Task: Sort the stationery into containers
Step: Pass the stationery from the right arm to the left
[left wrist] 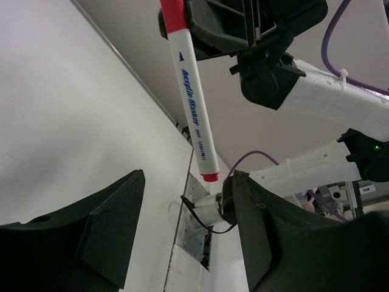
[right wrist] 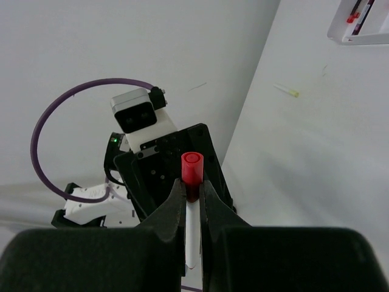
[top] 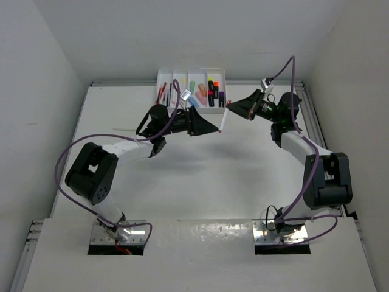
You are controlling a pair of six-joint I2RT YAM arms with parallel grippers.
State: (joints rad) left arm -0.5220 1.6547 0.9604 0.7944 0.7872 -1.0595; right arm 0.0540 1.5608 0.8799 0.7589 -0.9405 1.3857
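Note:
My right gripper is shut on a white marker with red ends and holds it in the air in front of the white four-compartment tray. In the right wrist view the fingers clamp the marker just below its red cap. My left gripper is open and empty, facing the marker's lower end. In the left wrist view the marker hangs just beyond my spread fingers. The tray holds red pens and several highlighters.
A thin pale yellow stick lies on the table left of the left arm; it also shows in the right wrist view. The tray's corner shows there too. White walls enclose the table on three sides.

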